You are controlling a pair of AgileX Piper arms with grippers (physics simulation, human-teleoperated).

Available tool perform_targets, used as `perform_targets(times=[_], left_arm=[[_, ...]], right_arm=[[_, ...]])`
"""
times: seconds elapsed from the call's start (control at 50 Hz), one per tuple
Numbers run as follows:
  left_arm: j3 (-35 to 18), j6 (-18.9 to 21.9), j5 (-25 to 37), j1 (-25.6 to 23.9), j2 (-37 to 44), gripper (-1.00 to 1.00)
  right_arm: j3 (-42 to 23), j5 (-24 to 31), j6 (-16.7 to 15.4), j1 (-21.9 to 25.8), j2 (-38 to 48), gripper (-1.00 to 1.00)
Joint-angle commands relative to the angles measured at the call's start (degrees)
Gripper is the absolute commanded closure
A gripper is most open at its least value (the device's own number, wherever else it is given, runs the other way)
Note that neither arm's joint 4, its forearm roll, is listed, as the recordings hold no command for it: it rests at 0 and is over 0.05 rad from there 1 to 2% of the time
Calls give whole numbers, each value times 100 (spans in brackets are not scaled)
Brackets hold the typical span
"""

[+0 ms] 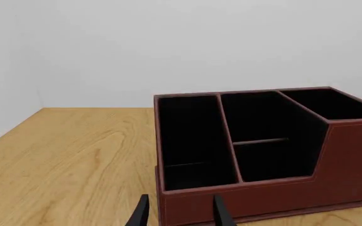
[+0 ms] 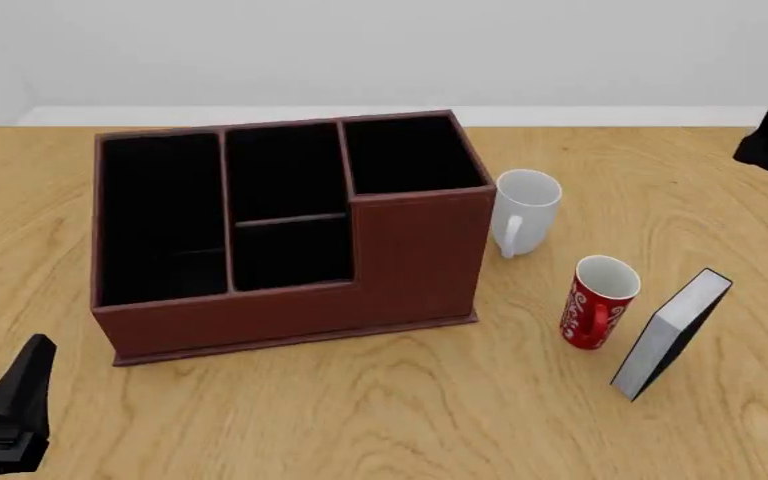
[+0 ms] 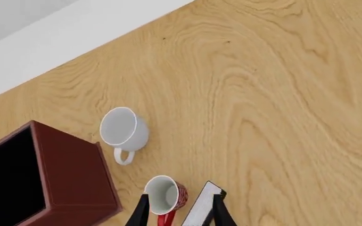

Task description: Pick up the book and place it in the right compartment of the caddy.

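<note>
1 book (image 2: 674, 333) upright, below open right tool (image 3: 178, 212).

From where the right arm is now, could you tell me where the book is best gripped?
Grip the book across its thin thickness at the top edge, with the right claw descending from above. It stands upright, leaning slightly, and the red mug crowds its left face, so a side approach seems riskier.

Matte black arms, slim black jaws, joints possibly angular
</note>
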Motion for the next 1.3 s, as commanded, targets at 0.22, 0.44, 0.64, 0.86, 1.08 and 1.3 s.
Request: perform_targets(times=[0.22, 0.44, 0.64, 0.86, 1.08, 1.3], left_arm=[[0, 0, 0, 0, 0, -100], [0, 0, 0, 0, 0, -100], [0, 0, 0, 0, 0, -100], [0, 0, 0, 0, 0, -100], [0, 0, 0, 0, 0, -100], [0, 0, 0, 0, 0, -100]], right_arm=[[383, -243, 37, -403, -61, -100], [657, -496, 43, -514, 61, -100], [871, -677, 22, -691, 162, -100], [999, -788, 48, -783, 206, -100], [1179, -946, 166, -785, 285, -100], [1330, -1133, 277, -730, 370, -100]])
